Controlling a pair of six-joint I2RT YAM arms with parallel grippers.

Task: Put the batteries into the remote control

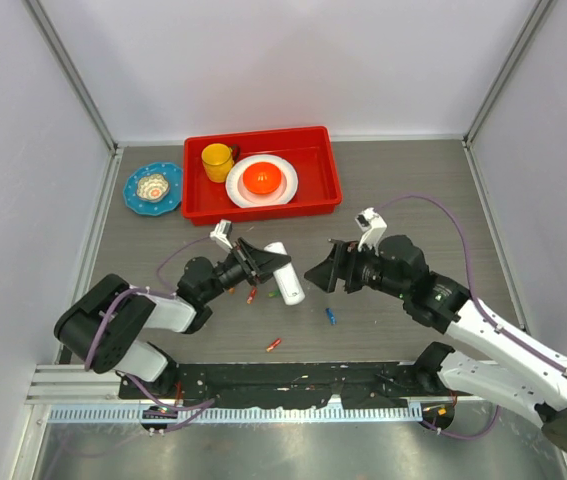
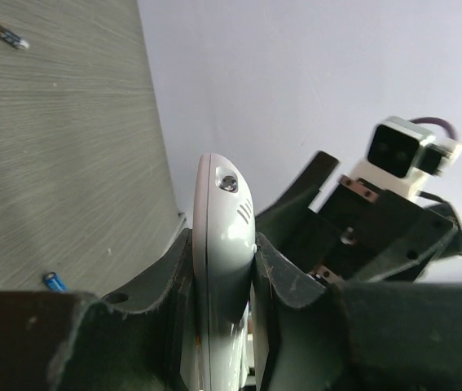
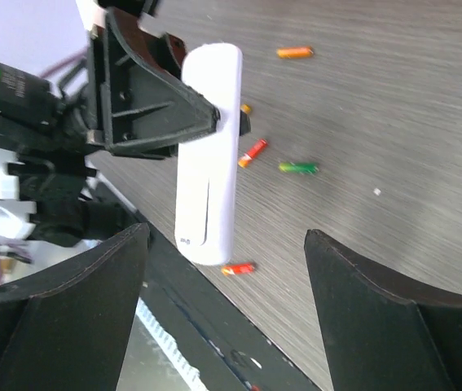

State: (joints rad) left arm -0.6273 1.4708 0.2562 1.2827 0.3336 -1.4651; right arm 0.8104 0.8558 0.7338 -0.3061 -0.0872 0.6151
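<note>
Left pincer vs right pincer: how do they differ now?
The left pincer is shut on the remote control; the right pincer is open and holds nothing. The left pincer touches the remote control; the right pincer stands apart from it. Shared: both are dark, two-fingered, and point toward each other.
</note>
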